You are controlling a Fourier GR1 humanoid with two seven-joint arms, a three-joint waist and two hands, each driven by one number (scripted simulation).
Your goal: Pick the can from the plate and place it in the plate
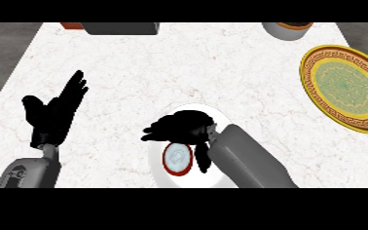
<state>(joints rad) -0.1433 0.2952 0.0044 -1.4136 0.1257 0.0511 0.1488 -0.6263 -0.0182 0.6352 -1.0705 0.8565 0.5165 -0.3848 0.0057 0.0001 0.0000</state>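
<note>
the red-rimmed, white-topped can (177,158) stands upright on the plain white plate (157,169), long axis pointing straight up. right hand (183,126) looks open at its far side, and the yellow patterned plate (338,87) sits off to the right. left hand (54,109) is spread, well apart

Can (177,158) on near plate (158,173), second plate (338,87) far right

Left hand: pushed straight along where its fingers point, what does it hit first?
Probably the dark grey object at the far edge of the counter. The left hand is open, fingers aimed up and slightly right in the view, with only bare top between. Depth is unclear, so it could pass above it.
</note>
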